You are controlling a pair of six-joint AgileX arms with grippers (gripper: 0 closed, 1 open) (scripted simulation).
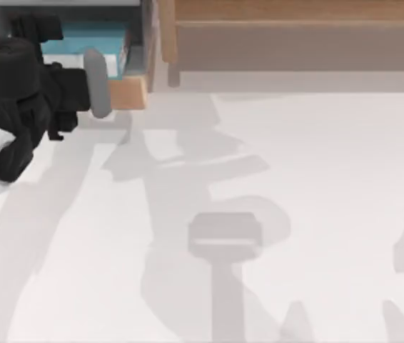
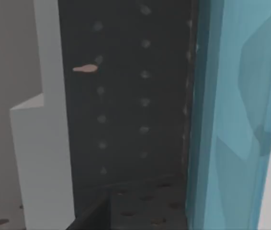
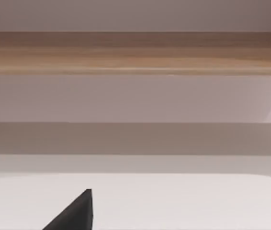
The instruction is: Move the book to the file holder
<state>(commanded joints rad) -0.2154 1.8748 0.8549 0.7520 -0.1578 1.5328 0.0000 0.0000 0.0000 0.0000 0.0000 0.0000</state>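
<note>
Left arm (image 1: 23,107) sits at the top-left of the tabletop (image 1: 295,200), its black bulk reaching toward the file holder (image 1: 134,89) in the far left corner. The left gripper itself is hidden under the arm in the top view; I cannot tell whether it is released or clenched.

Book (image 1: 84,36): the teal-blue cover lies inside the file holder, seen past the arm, with a strip of its edge against the holder's right-hand grey wall. A pale grey rounded part of the arm crosses the holder's light wooden front edge, just in front of the book.

Left wrist view: very close to the holder's interior. A dark wall with rows of faint dots, and a dark floor piece low in the frame. The book (image 2: 236,115) stands at one side as a tall teal-blue band, touching or just beside the dark wall; a pale grey panel with a stepped edge stands at the other side. No writing, label or brand can be read on the cover or on the holder.

Long brown wooden shelf (image 1: 302,32) runs along the far edge of the tabletop, just right of the holder. The right wrist view faces this shelf (image 3: 135,52); a dark tip of the right gripper (image 3: 75,213) shows low in that view, state not discernible.
</note>
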